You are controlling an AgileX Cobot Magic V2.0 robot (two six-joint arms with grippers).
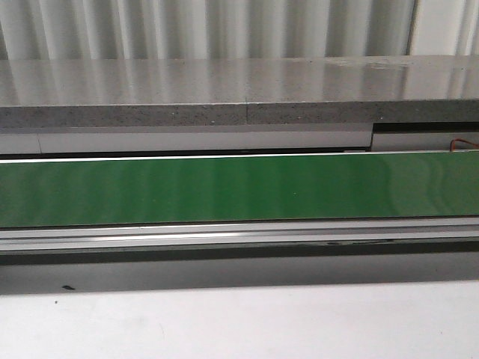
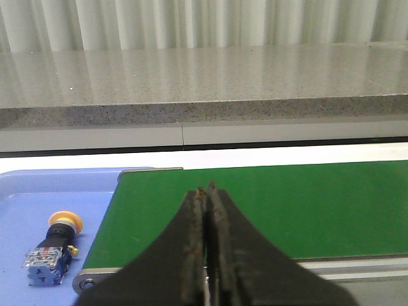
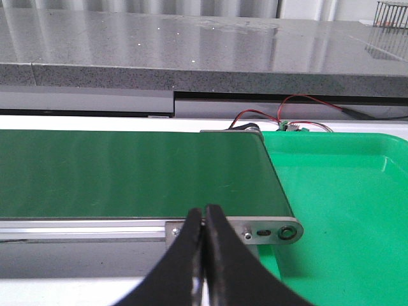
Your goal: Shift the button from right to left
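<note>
The button (image 2: 53, 248) lies on its side in the blue tray (image 2: 38, 191) beside the green belt (image 2: 268, 204). Both the left gripper (image 2: 208, 191) and right gripper (image 3: 204, 210) have their fingers pressed together, holding nothing.

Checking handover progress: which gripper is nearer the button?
Left. The button lies in the blue tray beside the shut left gripper. The right gripper, also shut, shows the belt and the green tray, but no button.

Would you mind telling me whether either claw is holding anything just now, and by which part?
Nothing is held: the left claw and right claw are shut empty; the yellow-capped push-button lies in the blue tray.
</note>
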